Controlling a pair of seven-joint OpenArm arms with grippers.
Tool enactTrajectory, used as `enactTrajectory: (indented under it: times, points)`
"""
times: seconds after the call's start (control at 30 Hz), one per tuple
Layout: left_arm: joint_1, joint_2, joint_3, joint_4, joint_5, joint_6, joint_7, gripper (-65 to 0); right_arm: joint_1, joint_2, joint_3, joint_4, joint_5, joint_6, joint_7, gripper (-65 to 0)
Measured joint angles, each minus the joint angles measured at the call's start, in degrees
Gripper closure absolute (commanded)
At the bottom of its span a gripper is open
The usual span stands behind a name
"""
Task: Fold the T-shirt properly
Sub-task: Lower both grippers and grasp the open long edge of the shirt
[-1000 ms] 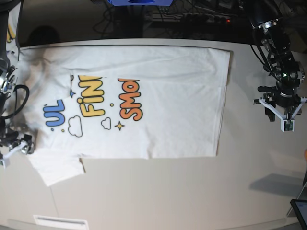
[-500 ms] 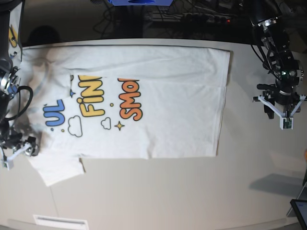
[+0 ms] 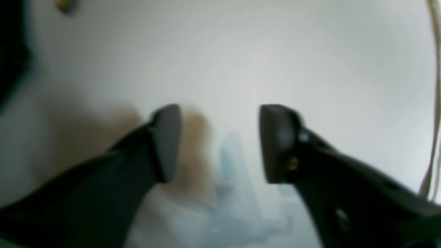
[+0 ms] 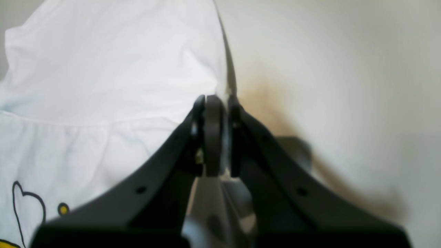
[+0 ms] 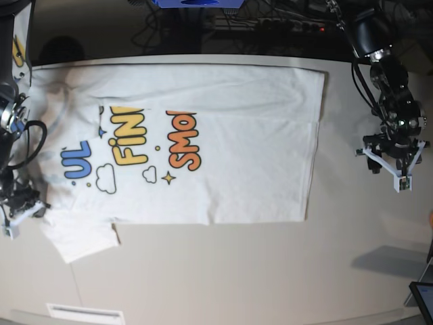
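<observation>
Three printed words are showing on the shirt (image 5: 203,142) in the base view: blue letters reading "UL", with the rest of that word hidden under a fold, yellow "FINE" partly covered at its top, and orange "SMO" cut off by the same fold. Stars and clouds are sitting around the lettering. The shirt is lying flat across the upper left and centre of the table (image 5: 270,271), one sleeve sticking out at lower left.

At far left, the right gripper (image 4: 215,137) is pinching the shirt's edge, jaws closed on the cloth. Compared with half a second ago, it is sitting slightly lower and farther from the frame's left edge.

At right, the left gripper (image 5: 400,177) is hanging over bare table, well apart from the shirt, jaws spread wide and holding nothing. It is sitting slightly lower in the frame than before.
</observation>
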Motion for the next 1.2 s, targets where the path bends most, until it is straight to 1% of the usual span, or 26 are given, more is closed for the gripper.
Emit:
enactTrajectory:
  times: [0.07, 0.1, 0.17, 0.27, 0.4, 0.5, 0.67, 0.8, 1.0, 1.1, 1.2]
  points:
    - [-2.19, -0.22, -0.09, -3.52, -5.27, 0.0, 0.11, -45.3, 0.0, 0.02, 0.0, 0.0, -0.04, -0.09, 0.52, -1.6]
    - [-2.93, -0.55, -0.11, -4.74, -9.03, 0.0, -0.11, -46.2, -0.04, 0.02, 0.0, 0.0, -0.04, -0.13, 1.25, -1.6]
    - [-3.72, -1.7, 0.09, -6.67, -15.08, -0.04, -0.15, -46.2, -0.31, 0.04, 0.0, 0.0, 0.0, -0.11, 1.66, -1.6]
    - [-4.33, -3.1, -0.07, -8.98, -20.59, 0.28, -0.2, -47.0, -1.44, 0.02, 0.0, 0.04, 0.22, -0.11, 2.62, -1.6]
    - [-9.62, -2.27, 0.74, -15.17, -21.46, 0.35, -0.22, -48.9, -1.44, 0.0, 0.0, 0.04, 0.17, -0.02, 2.54, -1.6]
    - [-13.88, -2.14, 4.74, -21.86, -21.46, 0.24, -0.44, -48.4, -1.46, 0.13, -0.02, 0.04, 0.15, 0.0, 2.54, -1.6]
    - [-18.67, -1.95, 10.49, -29.68, -21.27, 0.42, -0.11, -48.4, -1.46, 0.22, 0.0, 0.04, 0.17, 0.0, 2.51, -1.6]
    - [-23.28, -1.27, 10.97, -36.76, -21.75, 0.42, -1.86, -48.4, -1.46, 0.2, -0.02, 0.04, 0.15, 0.0, 2.47, -1.6]
    - [-27.15, -1.31, 11.28, -42.82, -22.18, 0.39, -2.58, -48.4, -1.55, 0.2, 0.0, 0.04, 0.17, 0.0, 2.51, -1.6]
    - [-27.58, -0.72, 11.32, -43.34, -22.12, 0.39, -3.06, -48.4, -1.55, 0.22, 0.0, 0.04, 0.2, 0.0, 2.51, -1.6]
    - [-28.11, -0.17, 14.82, -43.12, -18.86, 0.39, -3.67, -48.2, -1.55, 0.22, 0.0, 0.04, 0.2, 0.0, 2.54, -1.6]
